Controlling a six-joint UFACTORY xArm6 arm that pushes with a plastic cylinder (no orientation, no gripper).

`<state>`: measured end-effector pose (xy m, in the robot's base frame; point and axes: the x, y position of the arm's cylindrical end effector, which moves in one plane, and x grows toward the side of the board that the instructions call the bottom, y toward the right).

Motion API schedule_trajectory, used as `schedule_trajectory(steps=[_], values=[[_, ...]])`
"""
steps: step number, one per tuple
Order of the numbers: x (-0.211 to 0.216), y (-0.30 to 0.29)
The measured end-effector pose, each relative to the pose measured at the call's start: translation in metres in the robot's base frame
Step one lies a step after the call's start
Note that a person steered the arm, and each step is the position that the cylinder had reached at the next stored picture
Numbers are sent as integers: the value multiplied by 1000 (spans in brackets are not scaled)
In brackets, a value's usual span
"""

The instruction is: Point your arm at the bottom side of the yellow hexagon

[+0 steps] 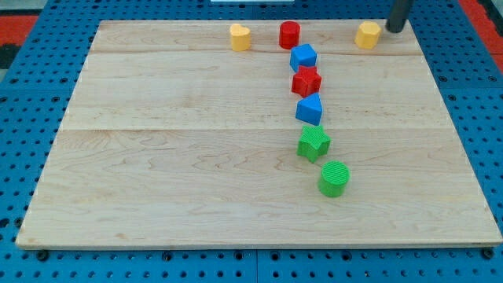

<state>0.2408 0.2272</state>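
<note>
The yellow hexagon [367,34] sits near the board's top edge, toward the view's right. My tip [393,30] is just to the right of it, at about its height, with a small gap between them. The rod rises out of the view's top. A second yellow block, heart-like in shape [240,37], lies near the top edge further left.
A red cylinder [290,34], blue block [303,57], red star [306,81], blue block [310,109], green star [313,143] and green cylinder [334,178] run in a line down the middle-right of the wooden board [157,157]. Blue pegboard surrounds the board.
</note>
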Motion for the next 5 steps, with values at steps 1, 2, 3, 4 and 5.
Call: schedule_trajectory(steps=[1,2,3,4,5], values=[[35,-26],[16,-12],[8,-12],[2,-12],[-12,3]])
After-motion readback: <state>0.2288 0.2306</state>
